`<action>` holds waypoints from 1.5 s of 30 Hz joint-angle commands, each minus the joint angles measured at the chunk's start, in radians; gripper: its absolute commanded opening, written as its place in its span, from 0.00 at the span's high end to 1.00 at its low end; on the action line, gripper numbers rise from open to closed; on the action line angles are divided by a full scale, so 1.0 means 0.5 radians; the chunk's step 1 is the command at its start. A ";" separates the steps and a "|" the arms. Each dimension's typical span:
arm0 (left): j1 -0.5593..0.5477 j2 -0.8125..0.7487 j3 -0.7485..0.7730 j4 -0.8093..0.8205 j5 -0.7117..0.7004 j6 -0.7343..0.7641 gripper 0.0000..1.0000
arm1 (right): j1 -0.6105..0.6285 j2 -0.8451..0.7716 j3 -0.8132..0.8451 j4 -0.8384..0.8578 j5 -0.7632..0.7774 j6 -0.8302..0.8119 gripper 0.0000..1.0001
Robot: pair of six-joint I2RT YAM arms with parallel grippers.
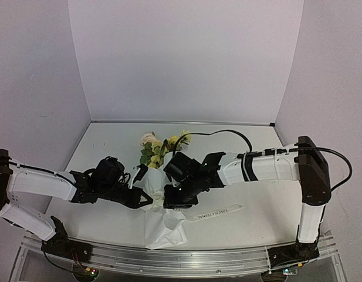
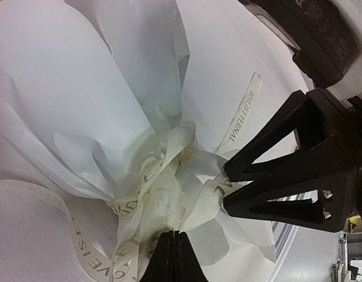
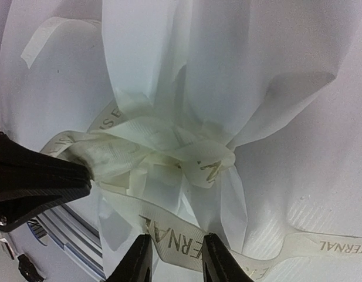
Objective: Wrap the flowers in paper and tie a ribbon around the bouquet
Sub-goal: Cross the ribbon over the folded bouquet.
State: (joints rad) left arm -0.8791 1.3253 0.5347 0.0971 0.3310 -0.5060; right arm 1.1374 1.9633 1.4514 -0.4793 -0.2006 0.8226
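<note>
Since the ribbon is already knotted round the waist of the bouquet, my left claw is clamped shut on one strand right at the knot, presumably to hold tension so the tie cannot slacken. My right claw stands narrowly parted with a printed tail running between its jaws. I cannot tell whether the pads touch it. The paper bunches under the knot, gripping the stems. The flowers point toward the far side of the table. Judgement: tie nearly finished; one snugging pull likely remains.
</note>
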 commanded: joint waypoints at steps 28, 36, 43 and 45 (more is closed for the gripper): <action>-0.006 -0.061 -0.067 0.092 -0.099 -0.046 1.00 | 0.079 -0.163 -0.100 -0.158 0.288 -0.284 0.72; -0.006 -0.075 -0.073 0.094 -0.096 -0.049 1.00 | 0.079 -0.190 -0.130 -0.161 0.315 -0.300 0.81; -0.007 -0.093 -0.081 0.105 -0.061 -0.043 1.00 | 0.083 -0.220 -0.097 -0.161 0.368 -0.284 0.96; -0.006 -0.104 -0.077 0.114 -0.043 -0.034 1.00 | 0.087 -0.241 -0.075 -0.161 0.398 -0.267 0.98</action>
State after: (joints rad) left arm -0.8791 1.3027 0.4968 0.1185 0.2932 -0.5252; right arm 1.1697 1.9062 1.3911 -0.5510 -0.0562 0.6802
